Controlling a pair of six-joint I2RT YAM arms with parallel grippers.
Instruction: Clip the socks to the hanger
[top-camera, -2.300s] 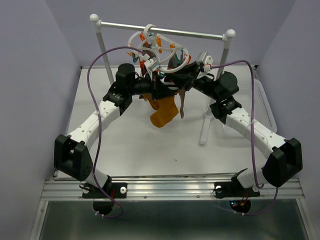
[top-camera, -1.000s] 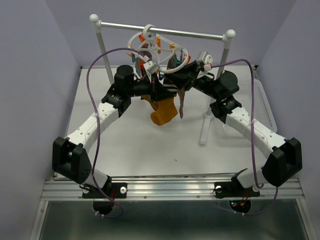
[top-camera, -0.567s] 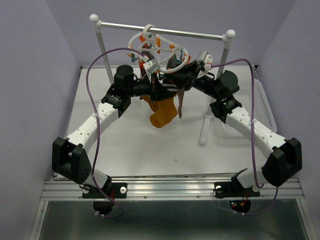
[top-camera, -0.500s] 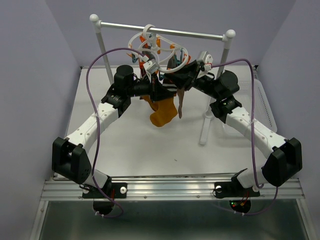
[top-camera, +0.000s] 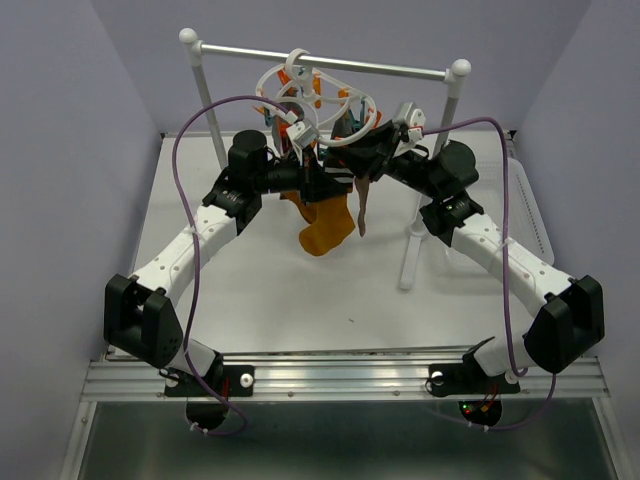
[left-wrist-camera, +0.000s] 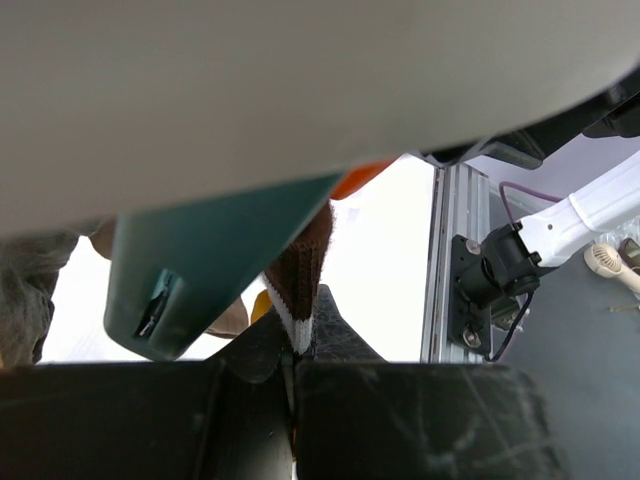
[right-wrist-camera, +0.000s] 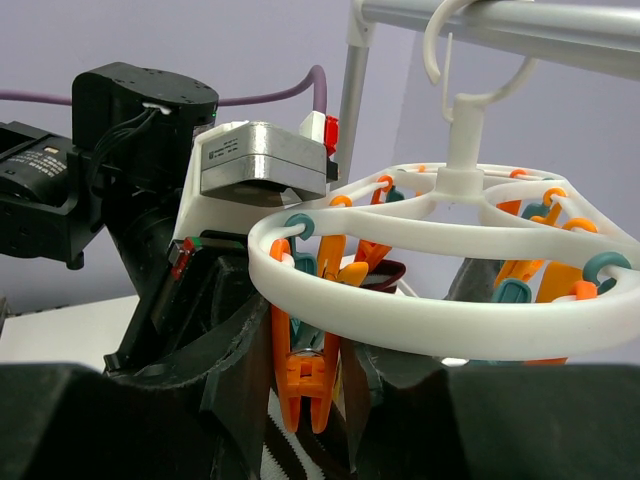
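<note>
Both arms meet at the hanger (right-wrist-camera: 400, 330), far centre.
The left gripper (left-wrist-camera: 292, 372) is closed on a brown sock (left-wrist-camera: 300, 280); the right gripper (right-wrist-camera: 306, 410) clamps an orange clip (right-wrist-camera: 300, 375).

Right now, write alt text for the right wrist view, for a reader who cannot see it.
The right gripper pinches an orange plastic clip on the white plastic oval ring hanger, which hooks over a metal crossbar. A brown striped sock peeks beneath the clip, and the left arm's black wrist with its grey camera fills the left.
</note>
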